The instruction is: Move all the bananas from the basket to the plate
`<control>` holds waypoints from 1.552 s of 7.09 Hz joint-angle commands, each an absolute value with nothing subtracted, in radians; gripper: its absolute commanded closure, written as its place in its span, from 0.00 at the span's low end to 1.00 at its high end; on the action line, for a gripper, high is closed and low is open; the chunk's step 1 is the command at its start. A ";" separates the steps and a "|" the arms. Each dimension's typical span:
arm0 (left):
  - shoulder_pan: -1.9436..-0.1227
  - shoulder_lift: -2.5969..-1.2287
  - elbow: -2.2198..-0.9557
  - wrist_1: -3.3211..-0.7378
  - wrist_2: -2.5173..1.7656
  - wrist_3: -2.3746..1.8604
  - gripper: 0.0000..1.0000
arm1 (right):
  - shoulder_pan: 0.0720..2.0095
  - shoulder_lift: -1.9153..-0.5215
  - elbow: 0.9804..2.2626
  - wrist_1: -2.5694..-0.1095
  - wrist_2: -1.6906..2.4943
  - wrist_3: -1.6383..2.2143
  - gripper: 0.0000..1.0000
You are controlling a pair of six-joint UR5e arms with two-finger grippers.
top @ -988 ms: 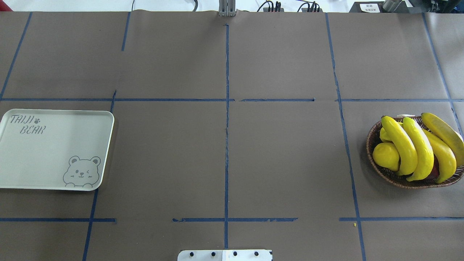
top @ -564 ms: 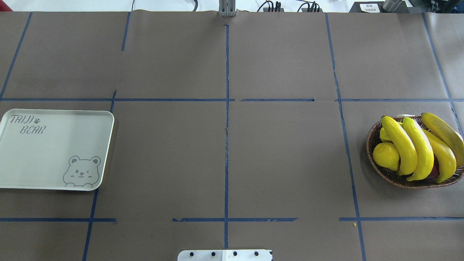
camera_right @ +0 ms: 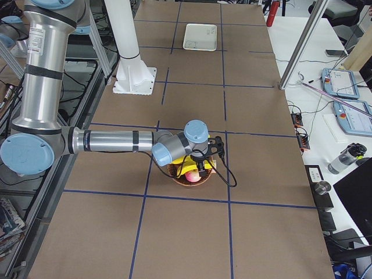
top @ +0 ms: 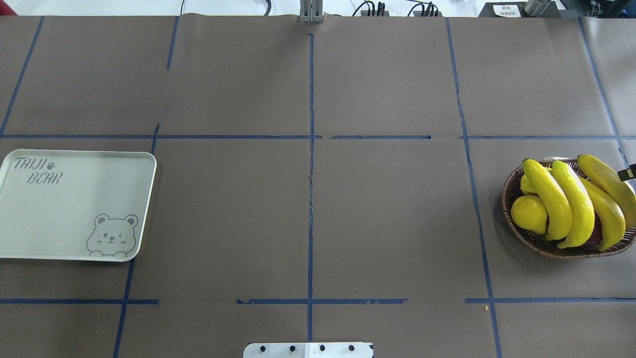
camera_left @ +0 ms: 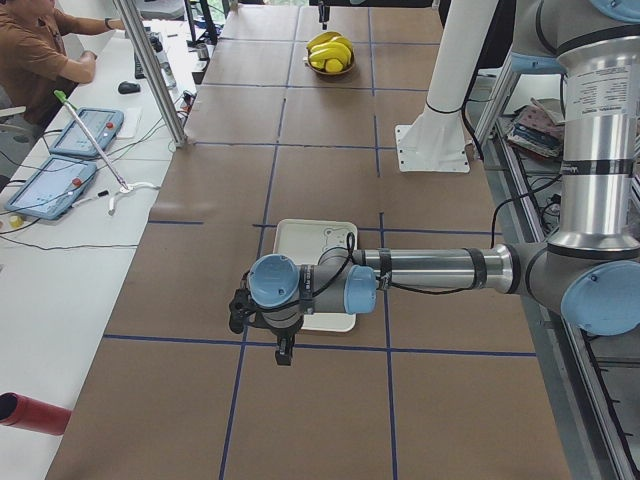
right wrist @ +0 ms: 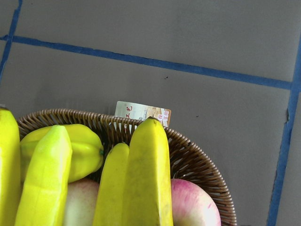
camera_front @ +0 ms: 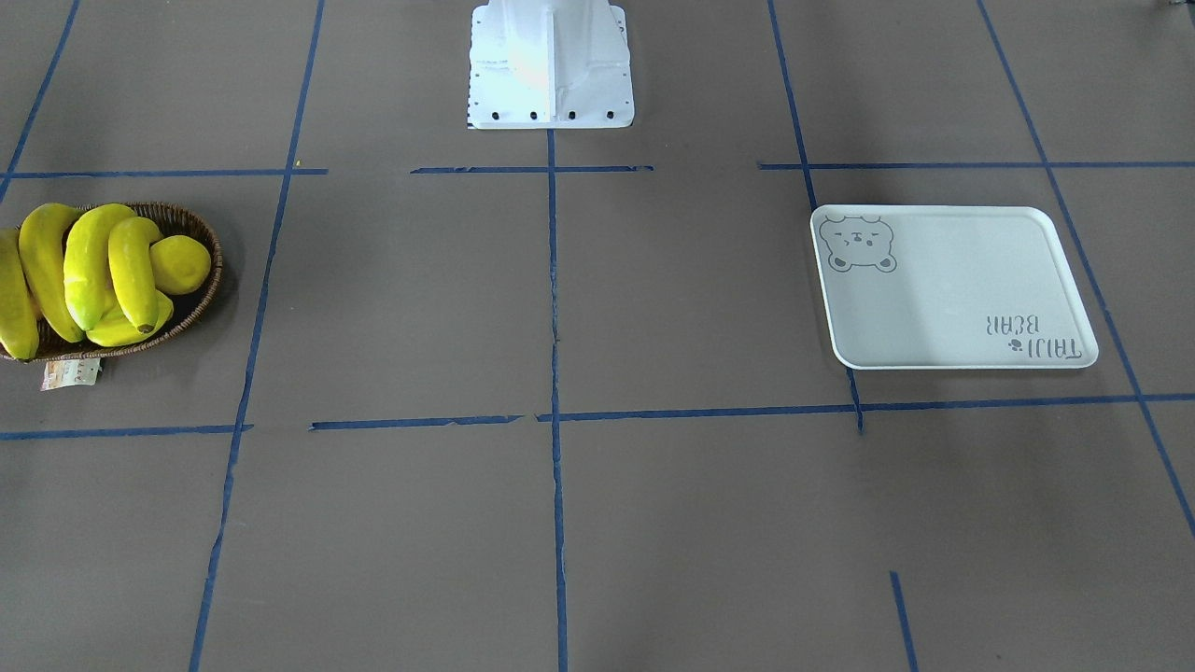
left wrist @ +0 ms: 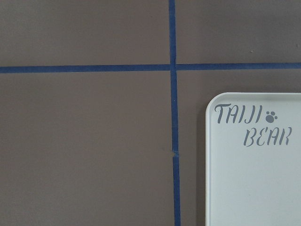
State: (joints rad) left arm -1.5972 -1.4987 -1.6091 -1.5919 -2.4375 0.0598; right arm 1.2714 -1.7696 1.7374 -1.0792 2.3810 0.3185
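Several long yellow bananas lie piled in the dark wicker basket at the table's right end. They also show in the front view and close up in the right wrist view. The pale plate with a bear print lies empty at the left end. My right gripper hangs over the basket; only a dark tip shows overhead, and I cannot tell its state. My left gripper hangs by the plate's outer edge; I cannot tell its state.
A round lemon, a short ribbed yellow fruit and a pink-red fruit share the basket. A paper tag hangs at its rim. The robot's white base stands at mid table. Blue tape lines cross the brown cover.
A dark tip of the right gripper has come into the overhead view at the right edge, over the basket. The bananas, basket and plate have not moved.
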 commanded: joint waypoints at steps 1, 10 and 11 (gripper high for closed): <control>-1.597 -1.499 -1.608 -1.592 -2.437 0.060 0.00 | 1.238 -1.784 1.746 -1.078 2.379 0.319 0.08; -1.597 -1.499 -1.606 -1.592 -2.437 0.061 0.00 | 1.198 -1.801 1.729 -1.089 2.353 0.319 0.20; -1.597 -1.500 -1.606 -1.592 -2.437 0.061 0.00 | 1.187 -1.801 1.729 -1.089 2.339 0.319 0.20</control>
